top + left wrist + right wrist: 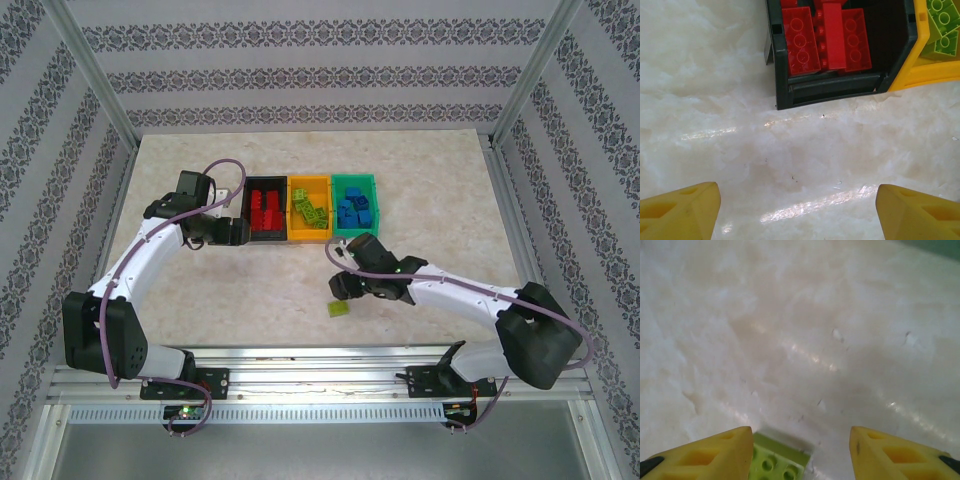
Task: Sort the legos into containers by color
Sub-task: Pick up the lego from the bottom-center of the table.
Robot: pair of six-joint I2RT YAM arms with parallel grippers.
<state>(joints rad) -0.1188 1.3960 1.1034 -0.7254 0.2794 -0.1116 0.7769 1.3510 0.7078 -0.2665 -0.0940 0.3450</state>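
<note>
Item: my right pincer (800,436), jaws apart, lime lego (776,462) at seven o'clock; my left pincer (797,191), jaws apart, black bin (832,89) at twelve.

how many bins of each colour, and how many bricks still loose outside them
black bin: 1
orange-yellow bin: 1
green bin: 1
loose lime green brick: 1
total: 4
</note>
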